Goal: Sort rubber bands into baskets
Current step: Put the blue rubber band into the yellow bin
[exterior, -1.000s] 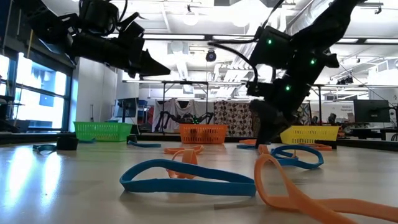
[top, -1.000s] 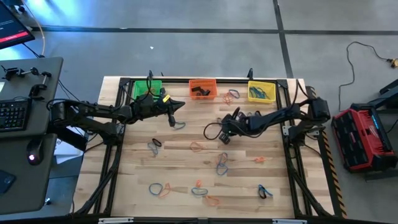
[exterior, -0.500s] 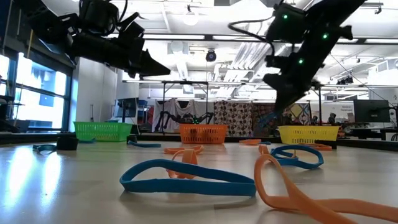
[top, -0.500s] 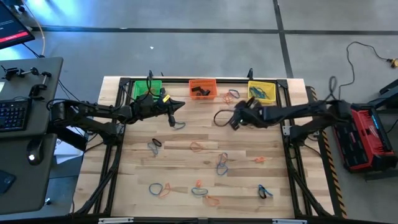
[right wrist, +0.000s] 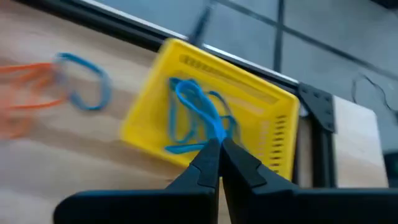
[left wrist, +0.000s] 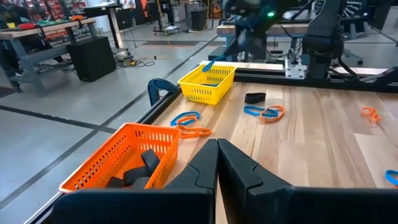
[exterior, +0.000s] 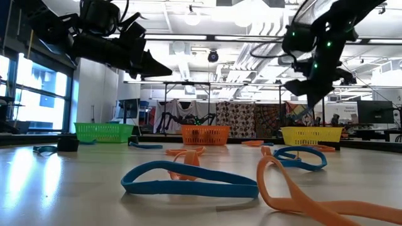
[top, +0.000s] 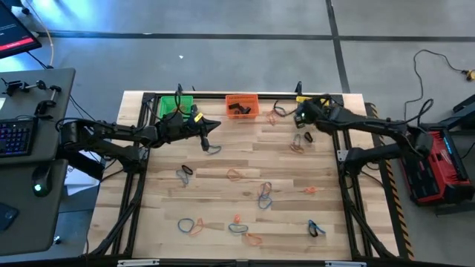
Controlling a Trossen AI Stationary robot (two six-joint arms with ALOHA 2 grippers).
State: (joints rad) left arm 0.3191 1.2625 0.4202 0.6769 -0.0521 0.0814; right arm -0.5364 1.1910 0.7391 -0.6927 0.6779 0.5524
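Observation:
Three baskets stand along the table's far edge: green (top: 175,106), orange (top: 242,105) and yellow (top: 315,109). Several rubber bands lie loose on the wood, such as a blue one (top: 265,194) and an orange one (top: 236,175). My right gripper (top: 302,113) hangs above the yellow basket (right wrist: 211,118), shut on a blue rubber band (right wrist: 198,109). More blue bands lie inside that basket. My left gripper (top: 213,124) is shut and empty, held above the table in front of the green basket. My right gripper pinches the blue rubber band's near end (right wrist: 214,132) between its two fingertips, which slant downward from the table's near side. The rest of the loop (right wrist: 186,93) trails away from the fingers over the yellow basket; whether it touches the basket, I cannot tell.
A blue and an orange band (top: 276,113) lie between the orange and yellow baskets. A dark band and an orange band (top: 298,141) lie just in front of the yellow basket. The orange basket holds black bands (left wrist: 140,165). Black frame rails (top: 341,156) run along the table's sides.
My right gripper has risen from the middle of the table and swung toward the far right corner, turning as it went. It now hangs over the yellow basket with the blue band.

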